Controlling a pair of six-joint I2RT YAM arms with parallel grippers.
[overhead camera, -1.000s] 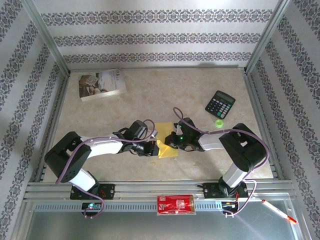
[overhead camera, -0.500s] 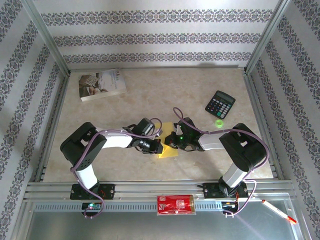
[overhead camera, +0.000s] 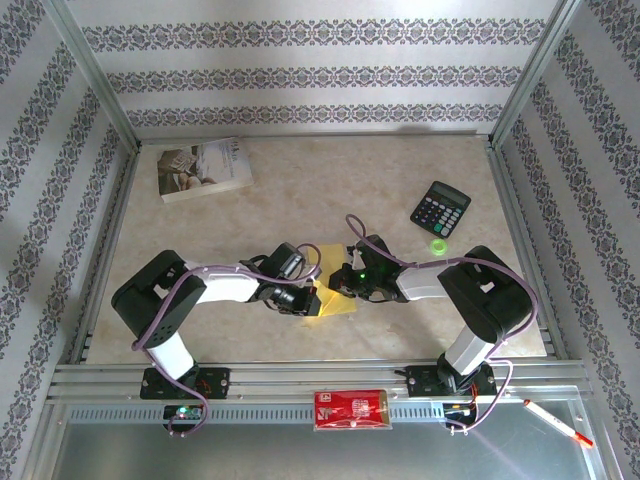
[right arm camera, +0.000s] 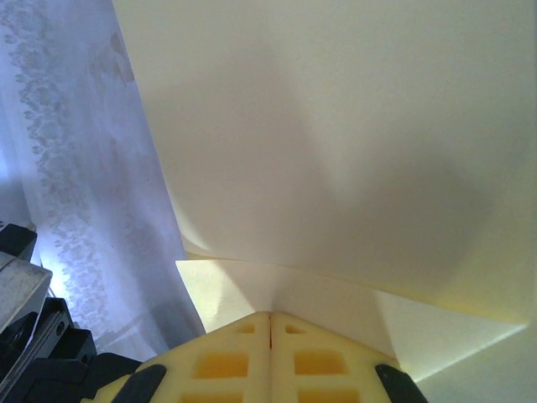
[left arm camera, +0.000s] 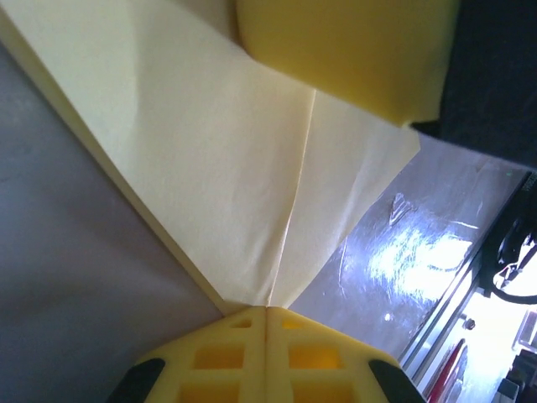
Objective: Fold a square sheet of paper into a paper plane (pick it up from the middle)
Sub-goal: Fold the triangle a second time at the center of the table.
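Meeting low over the desk (overhead camera: 300,190), the left gripper (overhead camera: 308,297) and right gripper (overhead camera: 340,282) flank the square sheet of paper (overhead camera: 340,303), which is already folded smaller and lies directly between them.

Left wrist view: the left gripper (left arm camera: 267,309) is pressed together on the centre crease, which runs straight ahead of the fingertips. This probably sharpens the fold.

Right wrist view: the right gripper (right arm camera: 270,315) pinches a folded edge, and the sheet rises ahead of it. This likely steadies the work.

Bright daylight, paper (left arm camera: 210,168) close and soft, table (left arm camera: 411,252) glare
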